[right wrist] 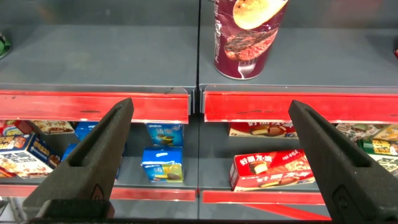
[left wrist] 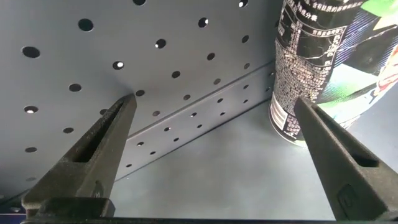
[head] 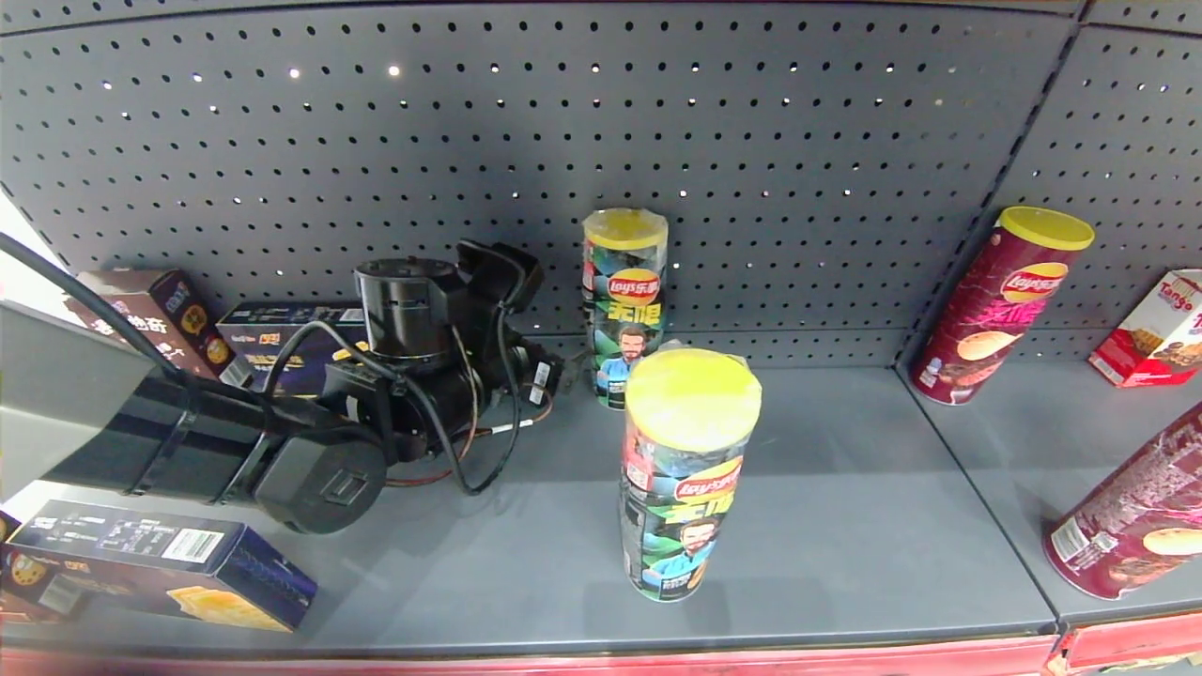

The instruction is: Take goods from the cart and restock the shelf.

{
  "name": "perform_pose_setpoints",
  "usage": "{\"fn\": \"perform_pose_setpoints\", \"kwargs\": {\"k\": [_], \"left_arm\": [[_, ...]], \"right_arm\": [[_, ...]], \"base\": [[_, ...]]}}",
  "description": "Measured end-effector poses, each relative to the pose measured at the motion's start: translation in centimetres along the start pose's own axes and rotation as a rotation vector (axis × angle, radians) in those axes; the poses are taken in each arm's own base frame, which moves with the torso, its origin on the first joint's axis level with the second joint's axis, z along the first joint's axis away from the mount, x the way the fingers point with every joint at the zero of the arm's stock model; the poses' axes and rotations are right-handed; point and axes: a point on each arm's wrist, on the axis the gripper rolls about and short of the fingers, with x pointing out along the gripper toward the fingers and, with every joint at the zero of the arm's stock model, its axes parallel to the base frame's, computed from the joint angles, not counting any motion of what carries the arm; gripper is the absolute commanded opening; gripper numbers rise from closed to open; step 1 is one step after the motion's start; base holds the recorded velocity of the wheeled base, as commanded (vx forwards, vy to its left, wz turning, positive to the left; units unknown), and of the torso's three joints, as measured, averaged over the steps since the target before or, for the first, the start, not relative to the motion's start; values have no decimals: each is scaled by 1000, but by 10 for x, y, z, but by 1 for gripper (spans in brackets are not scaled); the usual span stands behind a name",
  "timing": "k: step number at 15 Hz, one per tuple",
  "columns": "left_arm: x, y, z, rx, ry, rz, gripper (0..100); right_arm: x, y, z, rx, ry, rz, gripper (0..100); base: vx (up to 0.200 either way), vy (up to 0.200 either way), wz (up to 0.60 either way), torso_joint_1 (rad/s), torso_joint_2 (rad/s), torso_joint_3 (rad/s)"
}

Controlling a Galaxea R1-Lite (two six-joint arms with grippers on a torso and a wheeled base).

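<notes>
Cans of crisps, two alike, stood upright on the grey shelf (head: 845, 507), each a tall tube with a yellow lid and a dark wrapper bearing a cartoon man in blue. The rear can (head: 624, 305) stood near the pegboard back wall (head: 657, 122), and the front can (head: 685, 474) stood apart from it, nearer the red shelf edge. The left gripper (left wrist: 214, 99) hung low over the shelf just beside the rear can (left wrist: 323, 56), its jaws spread wide with nothing between them; in that wrist view the can's top was cut off. From the head camera the arm's wrist and cables hid the fingers. The right gripper (right wrist: 211, 104) was also wide open and empty, facing the shelf front, where a maroon can (right wrist: 245, 37) stood with its upper part out of frame. On the neighbouring bay an upright maroon can (head: 1000, 305) leaned toward the wall, and a second maroon can (head: 1136, 516) lay cut off at the picture's edge.
</notes>
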Motion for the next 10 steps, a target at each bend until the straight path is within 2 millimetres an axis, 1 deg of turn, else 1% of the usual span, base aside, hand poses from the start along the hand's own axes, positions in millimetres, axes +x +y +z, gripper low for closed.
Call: {"fn": "perform_pose_setpoints", "kwargs": {"k": [3,5,7,10], "left_arm": [[1,-2,0,-9,1,1,100],[-2,-1,1,-12,0,5,100],[-12,4,9,-21,-18,13,100],[-35,13,30,-40,-76,31,100]], "right_arm": [[0,0,0,0,0,2,100],[0,0,0,0,0,2,100],[0,0,0,0,0,1,100],[0,0,0,0,0,1,100]], "base": [[0,0,0,0,0,0],[0,0,0,0,0,0],[0,0,0,0,0,0],[0,0,0,0,0,0]]}}
